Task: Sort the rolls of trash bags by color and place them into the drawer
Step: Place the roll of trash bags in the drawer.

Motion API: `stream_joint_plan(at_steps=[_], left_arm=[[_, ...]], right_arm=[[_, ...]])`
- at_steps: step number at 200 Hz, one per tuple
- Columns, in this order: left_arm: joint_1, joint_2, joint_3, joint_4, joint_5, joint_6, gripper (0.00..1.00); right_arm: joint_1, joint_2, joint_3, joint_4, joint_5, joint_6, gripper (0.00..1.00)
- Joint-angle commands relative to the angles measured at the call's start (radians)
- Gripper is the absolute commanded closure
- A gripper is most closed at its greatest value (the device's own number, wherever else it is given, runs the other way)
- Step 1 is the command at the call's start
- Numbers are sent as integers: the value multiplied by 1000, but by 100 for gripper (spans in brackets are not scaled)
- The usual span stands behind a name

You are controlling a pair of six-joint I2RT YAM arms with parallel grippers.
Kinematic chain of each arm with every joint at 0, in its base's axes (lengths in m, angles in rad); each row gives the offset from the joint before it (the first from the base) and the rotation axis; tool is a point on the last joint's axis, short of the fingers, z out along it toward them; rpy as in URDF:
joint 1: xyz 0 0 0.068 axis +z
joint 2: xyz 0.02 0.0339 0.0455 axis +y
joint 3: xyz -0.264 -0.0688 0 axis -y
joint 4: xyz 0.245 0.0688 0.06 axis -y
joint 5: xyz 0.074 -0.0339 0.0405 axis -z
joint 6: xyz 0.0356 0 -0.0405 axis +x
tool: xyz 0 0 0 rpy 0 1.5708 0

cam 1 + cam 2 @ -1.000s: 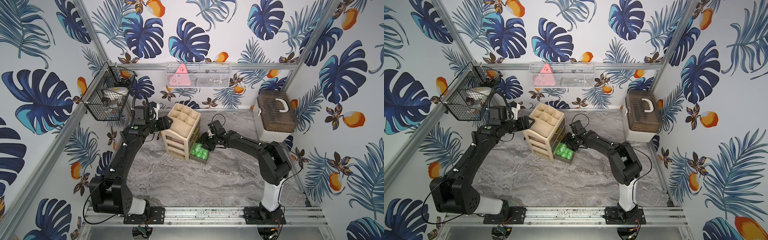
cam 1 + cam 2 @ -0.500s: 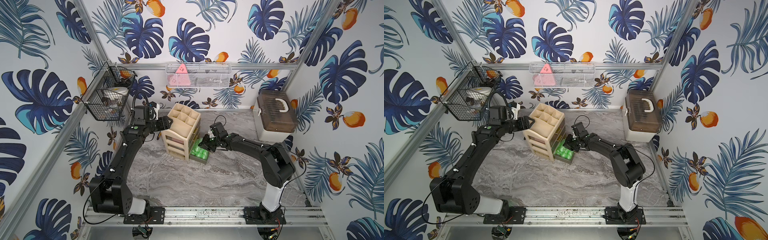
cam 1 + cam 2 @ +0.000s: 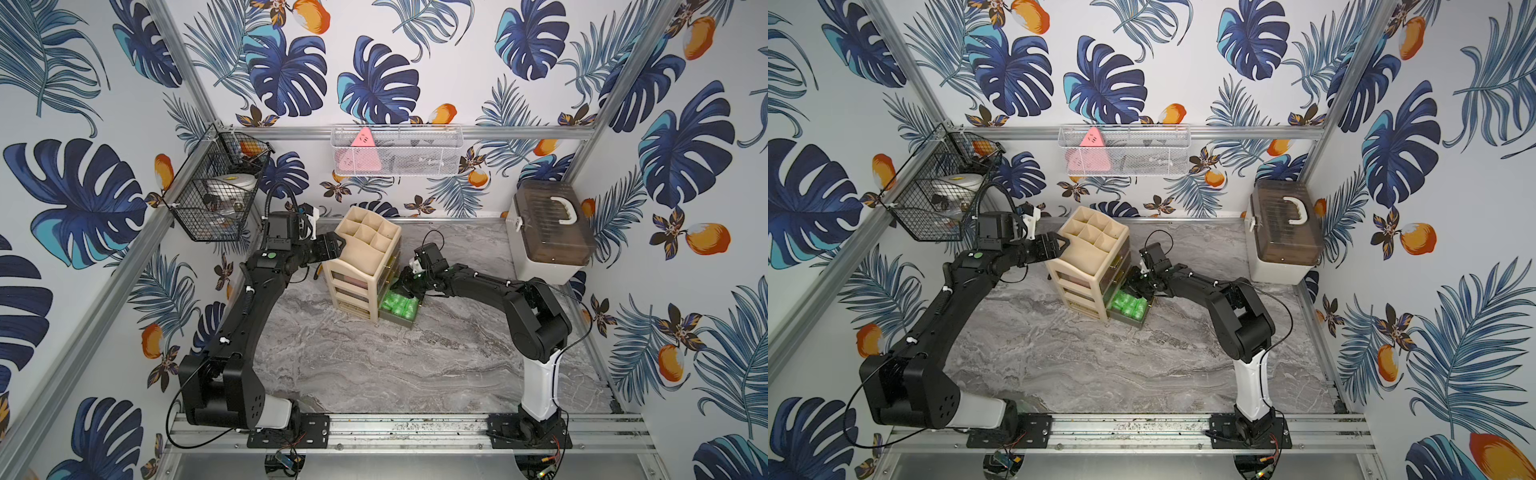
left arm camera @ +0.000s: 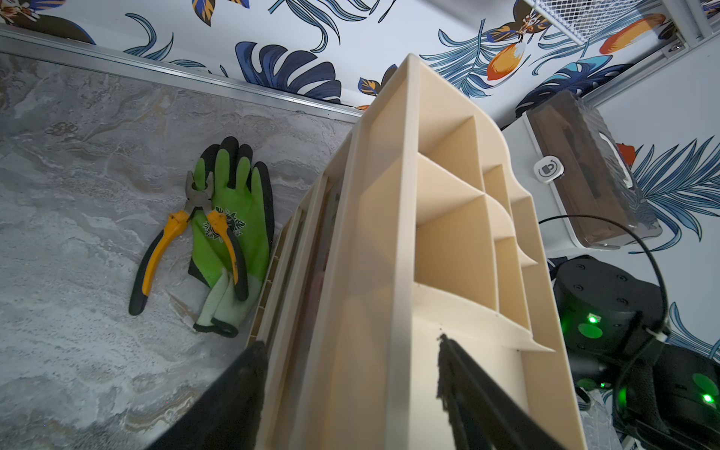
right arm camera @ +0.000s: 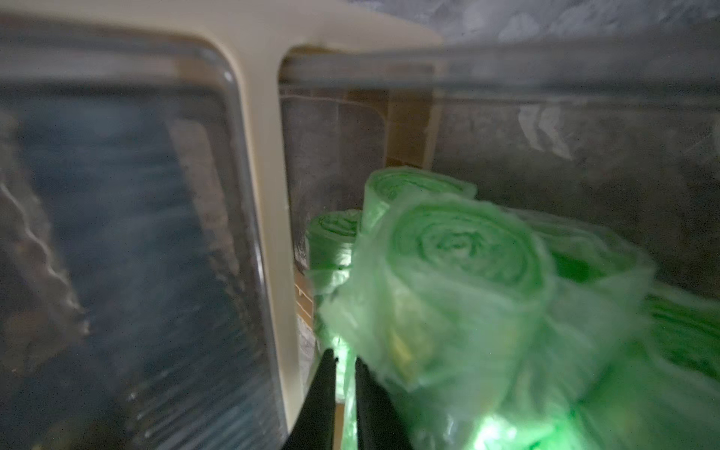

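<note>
1. The left gripper [image 3: 337, 243] [image 3: 1061, 245] clasps the top corner of the cream drawer organizer [image 3: 365, 237] [image 3: 1090, 241].
2. In the left wrist view, that gripper [image 4: 349, 343] stands moderately wide. One finger lies against the organizer's [image 4: 389, 272] outer side and the other sits inside a corner compartment, so the organizer's wall is grasped between them.
3. The right gripper [image 3: 406, 287] [image 3: 1140, 286] reaches down into the drawer [image 3: 401, 322] [image 3: 1130, 320], the organizer's lowest one, which is pulled out toward the right arm.
4. In the right wrist view, the right gripper [image 5: 345, 358] has its jaws drawn almost together, with only a thin slit between them and no roll held there.
5. Loose plastic of the nearest roll lies against one fingertip [image 5: 370, 385]. It is too blurred to tell whether a scrap of film is pinched.
6. The green rolls of trash bags [image 3: 397, 305] [image 3: 1128, 305] [image 5: 459, 272] are heaped inside the open drawer, just outside the organizer's cream frame [image 5: 265, 156].
7. On the marble table [image 4: 78, 156], beside the organizer's far side from the drawer, lies a green work glove [image 4: 233, 218] with yellow-handled pliers [image 4: 187, 233] across it.
</note>
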Motion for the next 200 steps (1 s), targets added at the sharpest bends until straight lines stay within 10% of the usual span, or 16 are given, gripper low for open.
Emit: stream_joint_plan(at_steps=[1, 200], left_arm=[[-1, 7, -4, -72, -22, 33, 27], [-1, 7, -1, -76, -23, 31, 27]], right_arm=[[-2, -17, -28, -85, 70, -2, 85], [-8, -144, 33, -101, 12, -51, 73]])
